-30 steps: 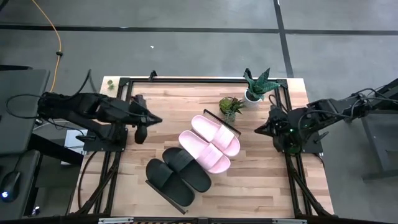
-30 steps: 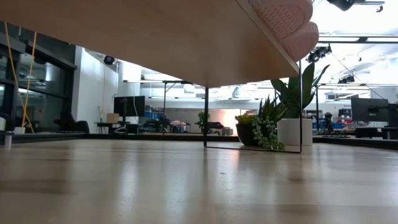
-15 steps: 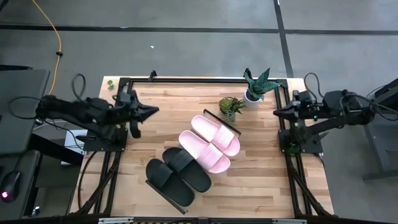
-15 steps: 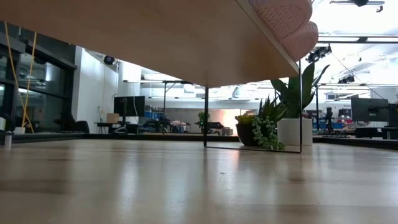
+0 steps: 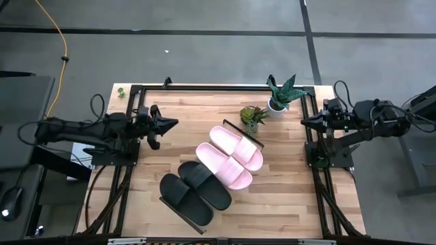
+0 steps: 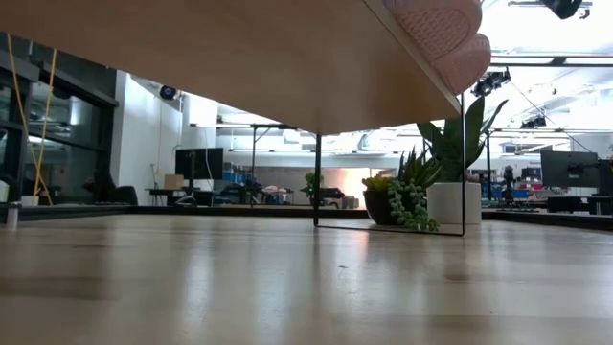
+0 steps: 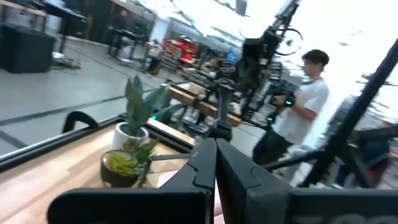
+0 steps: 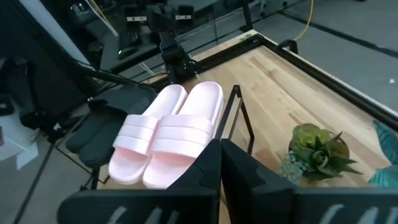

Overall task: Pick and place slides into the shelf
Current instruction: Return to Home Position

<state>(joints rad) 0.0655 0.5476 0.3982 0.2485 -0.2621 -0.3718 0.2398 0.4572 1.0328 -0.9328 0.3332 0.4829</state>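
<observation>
Pink slides [image 5: 230, 157] and black slides [image 5: 195, 190] lie paired on the shelf [image 5: 243, 134]; we see the left gripper [image 5: 170, 124] and right gripper [image 5: 304, 122] closed at opposite sides of the table [image 5: 286, 197].

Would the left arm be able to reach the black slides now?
Probably yes. The left end effector hovers by the left edge of the table, shut, and the black slides lie uncovered on the shelf with nothing between them.

The low view cuts the shelf [image 6: 239, 57] off at the top and left edges, showing only its underside; only the toes of the pink slides [image 6: 436, 29] show over it. In the right wrist view the black slides [image 8: 93, 127] lie partly behind the pink slides, blurred.
</observation>
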